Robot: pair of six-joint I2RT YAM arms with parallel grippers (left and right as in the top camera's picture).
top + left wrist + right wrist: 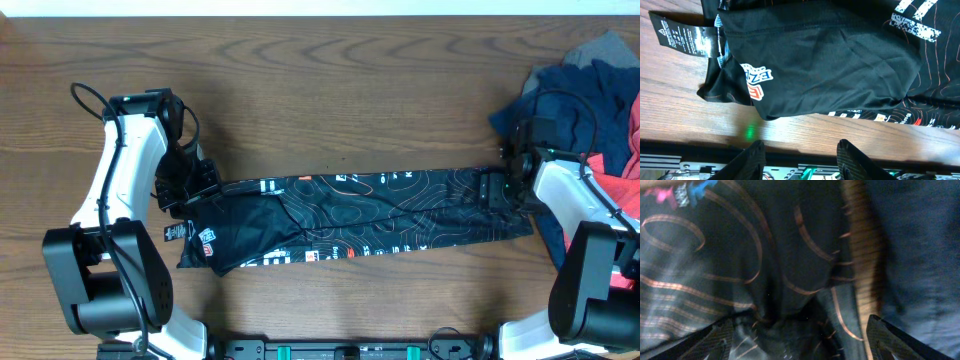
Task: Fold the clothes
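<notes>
The left gripper (800, 150) is open. Its two fingers (751, 159) stand apart and nothing is between them. They hang over the bare wood of the table (685, 117), just beside the edge of the black jersey (830, 60). This end of the jersey has a small red and white logo (757, 85). A black tag (685, 35) with tiny white writing sticks out of it.

The right gripper (800, 330) is open wide too. It is very close to the cloth, and black cloth with thin orange lines bunches up between its fingers (715, 340). I cannot tell if the fingers touch the cloth.

From above, the jersey (350, 215) lies in a long band across the middle of the table (330, 90). It is a bit wrinkled, and white letters run along its edges. The left gripper (195, 190) is at its left end and the right gripper (497, 188) is at its right end.

Farther back, in the far right corner, lies a pile of other clothes (585, 85). It has dark blue, red and grey cloth all in a heap. It sits close behind the right arm (575, 195).
</notes>
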